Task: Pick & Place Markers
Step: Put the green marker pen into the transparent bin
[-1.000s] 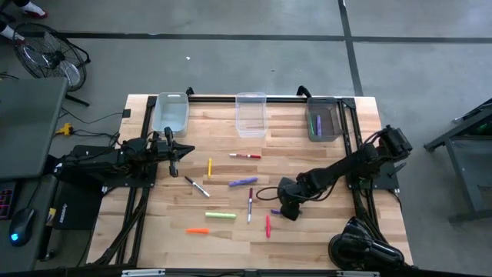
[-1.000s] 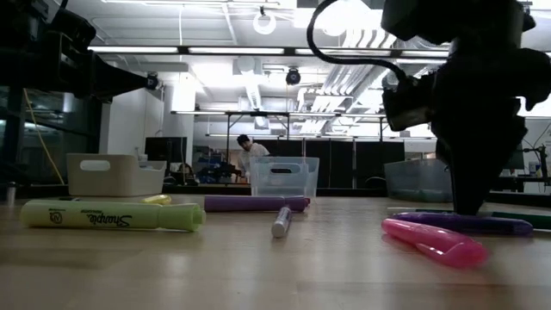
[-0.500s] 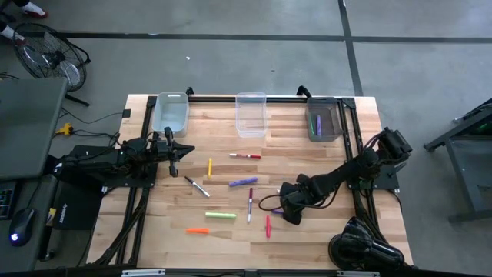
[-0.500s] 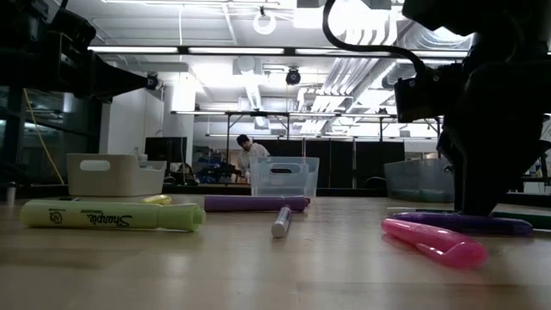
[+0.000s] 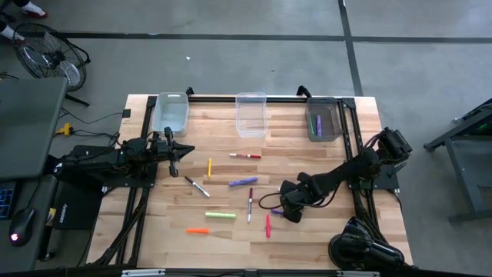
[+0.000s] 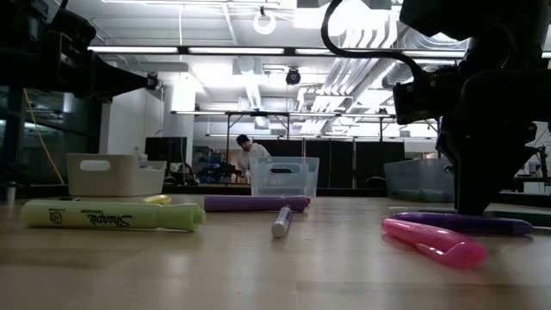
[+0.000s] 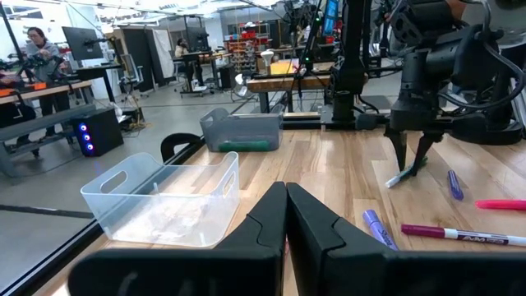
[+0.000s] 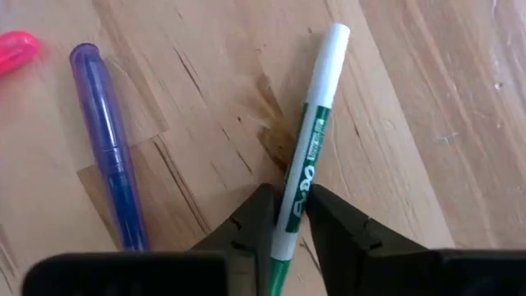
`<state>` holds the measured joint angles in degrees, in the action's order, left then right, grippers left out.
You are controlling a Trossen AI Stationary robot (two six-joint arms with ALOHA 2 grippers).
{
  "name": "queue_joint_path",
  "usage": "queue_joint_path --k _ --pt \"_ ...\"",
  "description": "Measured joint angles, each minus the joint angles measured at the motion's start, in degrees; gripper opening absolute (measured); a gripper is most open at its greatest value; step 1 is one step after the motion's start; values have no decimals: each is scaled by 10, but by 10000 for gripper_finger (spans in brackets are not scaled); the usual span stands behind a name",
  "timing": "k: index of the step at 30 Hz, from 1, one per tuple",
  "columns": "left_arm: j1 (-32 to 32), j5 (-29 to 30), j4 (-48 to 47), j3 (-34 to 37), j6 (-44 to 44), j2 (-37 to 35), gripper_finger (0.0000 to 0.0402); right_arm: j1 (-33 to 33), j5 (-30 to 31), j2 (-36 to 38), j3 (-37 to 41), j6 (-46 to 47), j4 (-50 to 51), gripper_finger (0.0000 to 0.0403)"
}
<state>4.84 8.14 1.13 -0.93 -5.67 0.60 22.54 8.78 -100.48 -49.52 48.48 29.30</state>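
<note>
Several markers lie flat on the wooden table: red-and-white (image 5: 244, 155), yellow (image 5: 210, 167), black-and-white (image 5: 197, 186), purple (image 5: 243, 181), light green (image 5: 221, 215), orange (image 5: 197, 230), pink (image 5: 267, 225). My right gripper (image 5: 289, 214) stands low at the right of the centre, shut on a green-and-white marker (image 8: 308, 140), next to a short purple marker (image 8: 107, 140). My left gripper (image 7: 286, 215) is shut on nothing and hovers at the table's left (image 5: 174, 158). My right gripper pinches the green-and-white marker's barrel (image 8: 294, 201) between its two fingers (image 8: 261, 215), at about mid-length. The fingers come from above, pointing down, and stand across the marker. The marker's white end (image 8: 335, 37) lies on the table; whether it is lifted anywhere does not show.
Three clear bins stand along the far edge: left (image 5: 171, 114), middle (image 5: 250, 115), and right (image 5: 324, 121), which has markers in it. The pink marker (image 6: 435, 241) and the purple one (image 6: 461, 222) lie close to my right gripper.
My right gripper has drifted slightly toward the table's right edge while staying low over the table. The markers on the table have stayed where they were.
</note>
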Motion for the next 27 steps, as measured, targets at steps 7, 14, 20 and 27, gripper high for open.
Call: queue_joint_path --k 7,14,20,27 --pt "0 0 0 0 0 0 1 -1 -1 -1 -6 30 7 36" --pt "0 0 0 0 0 0 1 -6 -6 8 -13 58 13 34" --pt "0 0 0 0 0 0 1 -8 -9 7 -35 62 32 28" --pt "0 0 0 0 0 0 1 -10 6 4 -68 67 37 35"
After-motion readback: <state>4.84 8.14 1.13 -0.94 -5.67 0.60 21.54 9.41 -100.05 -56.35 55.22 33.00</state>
